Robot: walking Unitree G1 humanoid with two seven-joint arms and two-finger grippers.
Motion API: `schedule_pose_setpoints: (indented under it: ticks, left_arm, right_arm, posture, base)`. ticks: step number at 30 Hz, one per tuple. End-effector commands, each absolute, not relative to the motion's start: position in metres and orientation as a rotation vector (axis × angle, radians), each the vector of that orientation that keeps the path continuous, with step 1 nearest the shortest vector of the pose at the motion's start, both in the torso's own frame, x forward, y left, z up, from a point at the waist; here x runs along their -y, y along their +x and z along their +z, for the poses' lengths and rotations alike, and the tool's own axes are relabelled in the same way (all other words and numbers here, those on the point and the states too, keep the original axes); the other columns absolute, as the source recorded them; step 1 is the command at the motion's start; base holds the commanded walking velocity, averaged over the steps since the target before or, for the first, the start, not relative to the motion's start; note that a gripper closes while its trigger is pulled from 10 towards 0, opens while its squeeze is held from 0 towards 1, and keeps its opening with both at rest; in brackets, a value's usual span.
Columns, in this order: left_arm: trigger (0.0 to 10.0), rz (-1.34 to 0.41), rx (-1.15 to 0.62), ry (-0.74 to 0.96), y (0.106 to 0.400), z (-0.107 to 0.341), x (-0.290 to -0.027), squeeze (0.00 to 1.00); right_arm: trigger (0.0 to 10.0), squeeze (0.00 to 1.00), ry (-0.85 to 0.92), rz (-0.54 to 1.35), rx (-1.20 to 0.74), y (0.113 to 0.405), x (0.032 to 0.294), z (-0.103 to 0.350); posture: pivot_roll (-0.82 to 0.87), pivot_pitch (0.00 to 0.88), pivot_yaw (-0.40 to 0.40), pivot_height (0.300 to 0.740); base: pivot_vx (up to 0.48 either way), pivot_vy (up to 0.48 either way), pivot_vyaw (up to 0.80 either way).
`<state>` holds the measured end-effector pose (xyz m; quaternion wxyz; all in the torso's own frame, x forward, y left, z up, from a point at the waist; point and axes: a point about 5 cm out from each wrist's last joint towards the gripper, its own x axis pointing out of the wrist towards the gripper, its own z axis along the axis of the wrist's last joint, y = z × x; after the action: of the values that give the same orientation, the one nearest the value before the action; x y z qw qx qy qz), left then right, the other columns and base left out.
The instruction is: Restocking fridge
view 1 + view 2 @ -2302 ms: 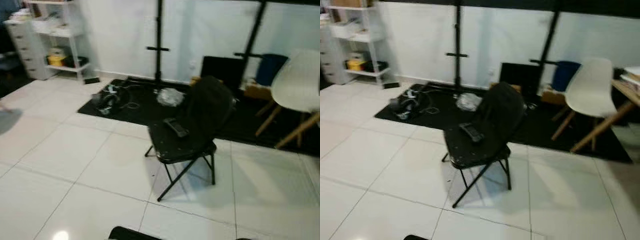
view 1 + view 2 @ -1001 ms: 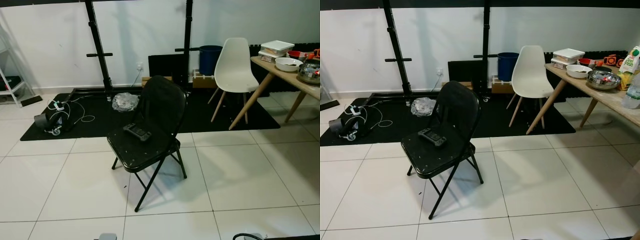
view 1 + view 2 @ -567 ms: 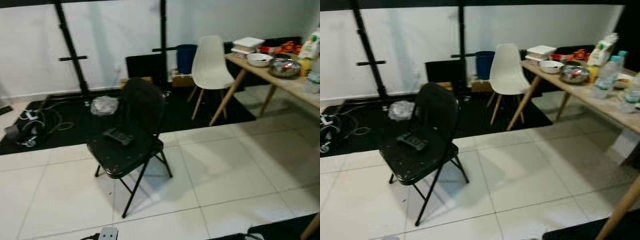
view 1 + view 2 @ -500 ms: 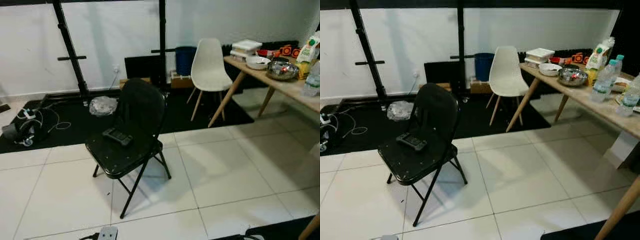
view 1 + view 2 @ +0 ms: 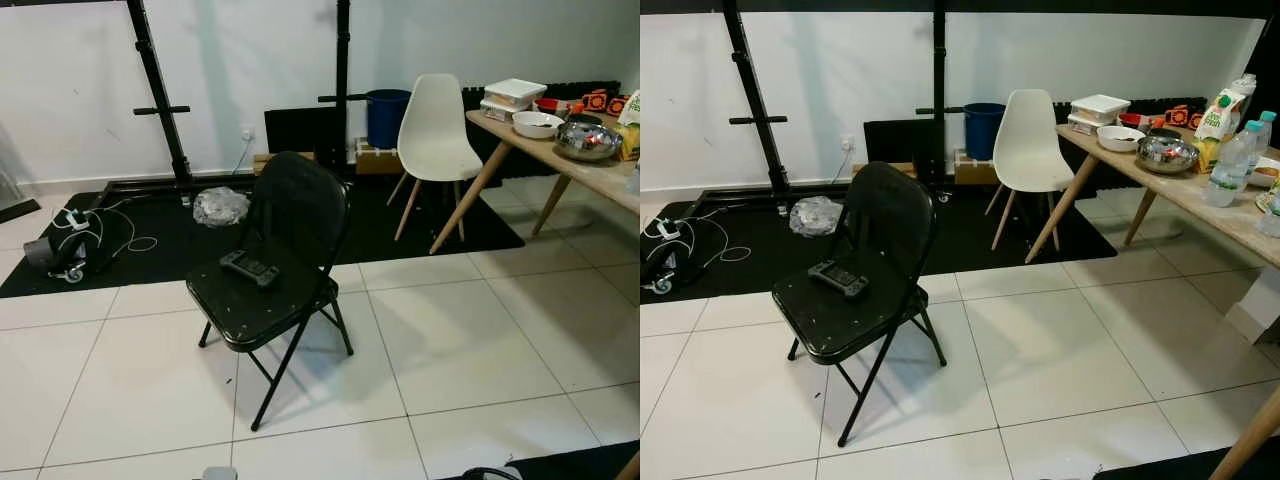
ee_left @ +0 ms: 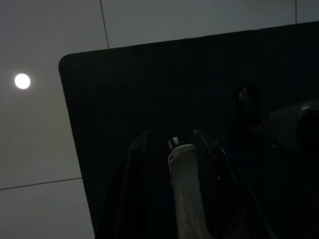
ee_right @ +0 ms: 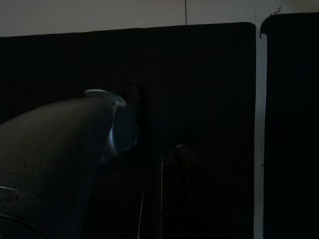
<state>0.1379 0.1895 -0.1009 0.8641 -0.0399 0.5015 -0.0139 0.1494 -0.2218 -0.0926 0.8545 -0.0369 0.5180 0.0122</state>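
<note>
A wooden table (image 5: 1207, 204) stands at the right. On it are a juice carton (image 5: 1223, 113), clear water bottles (image 5: 1230, 168), a steel bowl (image 5: 1167, 153), a white bowl (image 5: 1120, 138) and a white lidded container (image 5: 1100, 107). My left gripper (image 6: 172, 142) hangs low over a dark mat and pale floor tiles in the dim left wrist view, with a pale rod showing at its middle. Just as dim, the right wrist view has my right gripper (image 7: 179, 149) above the dark mat, beside a rounded dark part of my body.
A black folding chair (image 5: 880, 225) with a remote (image 5: 838, 279) on its seat stands mid-floor. Behind it are a white chair (image 5: 1025, 140), a blue bin (image 5: 983, 118), black rack posts and a black mat (image 5: 970, 235) with cables (image 5: 670, 250). White tiles lie between.
The whole picture swung right from the shelf corner to the table, then slightly back left: the camera moved. Nothing in the room has visibly moved.
</note>
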Motion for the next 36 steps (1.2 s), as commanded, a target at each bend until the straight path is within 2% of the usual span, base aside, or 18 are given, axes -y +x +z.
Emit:
schedule_pose_setpoints:
  ticks: [1,25,32,36]
  left_arm:
    - [10.0,-0.027,-1.061,-0.090,0.136,-0.102,-0.188,0.00]
    - [10.0,-0.042,-1.065,-0.098,0.135,-0.103,-0.184,0.00]
    - [10.0,-0.052,-1.064,-0.073,0.137,-0.101,-0.191,0.00]
    - [10.0,-0.046,-1.064,-0.061,0.137,-0.100,-0.196,0.00]
  right_arm:
    - [10.0,0.00,-0.084,0.032,-1.096,0.147,0.220,-0.094]
    - [10.0,0.00,-0.075,0.016,-1.101,0.145,0.222,-0.094]
    - [10.0,0.00,-0.066,0.017,-1.100,0.144,0.219,-0.095]
    - [10.0,0.00,-0.060,-0.015,-1.116,0.134,0.228,-0.097]
  posture:
    - [-0.06,0.000,0.009,0.740]
    - [-0.07,0.000,0.017,0.740]
    - [-0.10,0.000,0.042,0.740]
    - [-0.09,0.000,0.046,0.740]
  base:
    - [0.000,0.000,0.00]
    - [0.000,0.000,0.00]
    - [0.000,0.000,0.00]
    - [0.000,0.000,0.00]
